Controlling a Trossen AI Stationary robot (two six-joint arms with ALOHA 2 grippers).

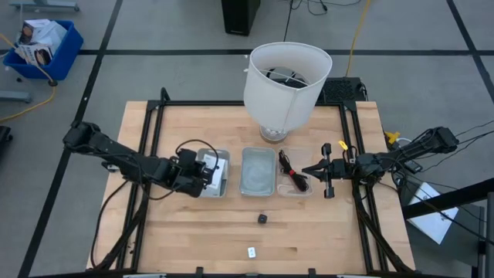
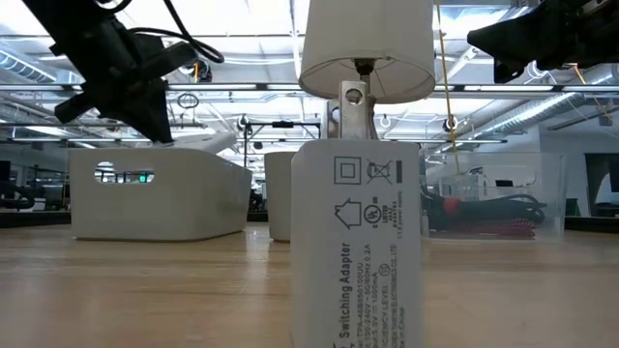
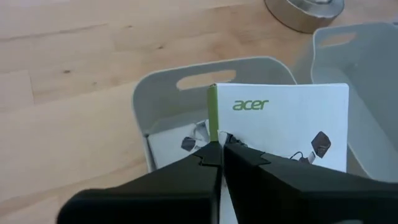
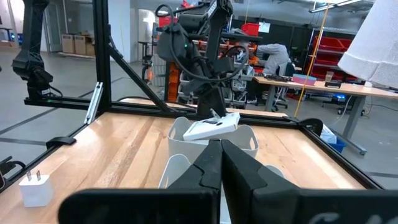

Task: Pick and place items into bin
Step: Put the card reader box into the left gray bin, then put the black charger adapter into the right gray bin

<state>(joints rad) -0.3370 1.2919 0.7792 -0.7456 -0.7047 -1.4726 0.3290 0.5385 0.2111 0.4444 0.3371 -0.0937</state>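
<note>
One flat booklet (image 3: 280, 121) pinched at its edge by left hand (image 3: 221, 152) over bin (image 3: 180, 84); light, bendy, slippery. Right hand (image 4: 221, 149) pressed together at 3 o'clock.

Both arms are matte black, built of slim jointed links with black cables looping along them. The left claw (image 1: 202, 174) and the right claw (image 1: 323, 171) end in flat, dark, wedge-shaped fingers (image 3: 180, 186) with small notched steps along their inner edges.

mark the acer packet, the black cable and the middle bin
acer packet (image 3: 280, 121), left wrist view, white front face.
black cable (image 1: 294, 176), high view, middle of the coil.
middle bin (image 1: 258, 191), high view, near rim.
</note>
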